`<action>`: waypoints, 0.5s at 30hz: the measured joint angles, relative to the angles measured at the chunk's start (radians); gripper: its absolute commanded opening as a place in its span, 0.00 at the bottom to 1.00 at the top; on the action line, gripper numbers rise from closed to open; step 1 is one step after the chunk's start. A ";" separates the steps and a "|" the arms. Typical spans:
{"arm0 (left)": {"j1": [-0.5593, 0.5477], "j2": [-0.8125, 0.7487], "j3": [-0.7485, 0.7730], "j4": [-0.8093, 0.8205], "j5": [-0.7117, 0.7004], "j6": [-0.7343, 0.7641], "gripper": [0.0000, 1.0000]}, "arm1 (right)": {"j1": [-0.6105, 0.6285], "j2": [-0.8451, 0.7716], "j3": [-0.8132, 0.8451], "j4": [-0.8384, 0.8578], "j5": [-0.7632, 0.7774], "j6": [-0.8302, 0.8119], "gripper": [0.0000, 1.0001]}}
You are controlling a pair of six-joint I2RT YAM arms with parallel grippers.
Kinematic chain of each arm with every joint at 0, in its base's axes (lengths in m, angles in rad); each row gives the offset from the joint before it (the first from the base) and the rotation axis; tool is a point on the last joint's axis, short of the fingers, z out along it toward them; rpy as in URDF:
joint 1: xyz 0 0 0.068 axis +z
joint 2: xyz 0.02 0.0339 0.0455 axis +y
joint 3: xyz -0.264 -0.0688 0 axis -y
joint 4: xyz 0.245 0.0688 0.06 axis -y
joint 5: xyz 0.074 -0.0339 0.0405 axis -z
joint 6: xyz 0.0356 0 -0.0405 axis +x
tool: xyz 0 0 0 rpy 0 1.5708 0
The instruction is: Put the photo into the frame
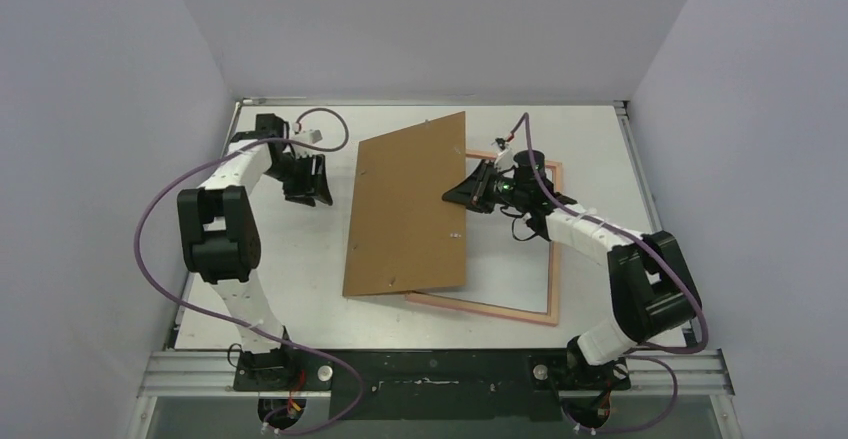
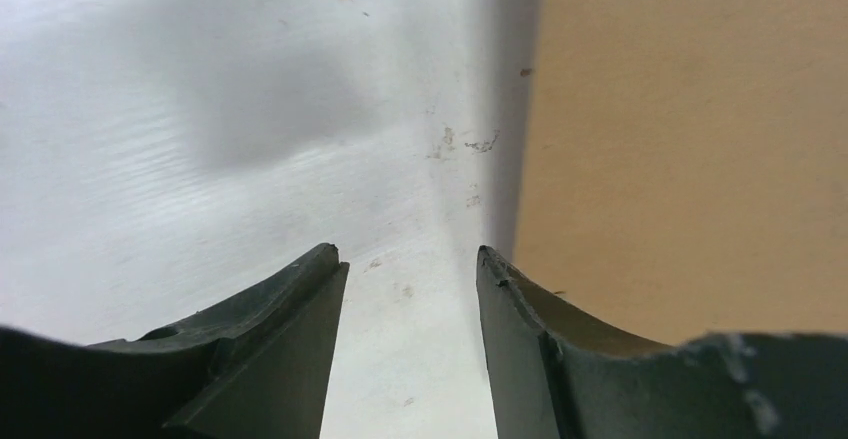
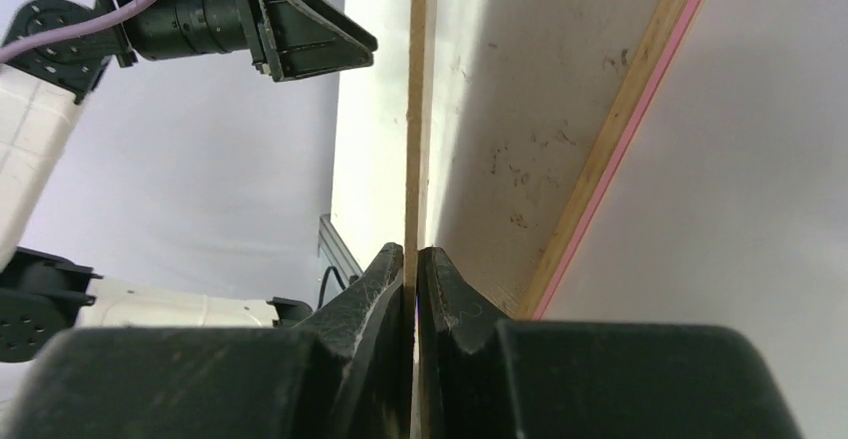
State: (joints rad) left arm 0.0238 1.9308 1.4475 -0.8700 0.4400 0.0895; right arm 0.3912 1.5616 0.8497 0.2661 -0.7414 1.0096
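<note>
The right gripper [image 3: 412, 259] was pressed together on the right edge of the brown backing panel [image 1: 405, 209], which was held tilted. Under the panel, and reaching out past its right and near edges, the frame [image 1: 553, 249] was laid, its long axis along the panel's long side; the right arm was judged nearer. The photo could not be told surely: the white field right of the panel might be it. The left gripper [image 2: 410, 259] was spread and empty, just left of the panel, which was judged to cover only the left part of the frame's opening.
</note>
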 measured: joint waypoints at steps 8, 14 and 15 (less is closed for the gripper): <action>0.055 -0.078 0.030 -0.008 0.041 -0.004 0.49 | -0.196 -0.213 -0.078 -0.079 -0.066 -0.023 0.05; 0.014 -0.078 0.024 -0.008 0.045 -0.006 0.45 | -0.409 -0.323 -0.132 -0.241 -0.154 -0.084 0.05; 0.006 -0.078 0.021 -0.009 0.045 -0.008 0.45 | -0.437 -0.328 -0.132 -0.278 -0.170 -0.104 0.05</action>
State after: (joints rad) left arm 0.0299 1.8530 1.4685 -0.8787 0.4847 0.0818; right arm -0.0460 1.2331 0.7174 -0.0120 -0.9115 0.9058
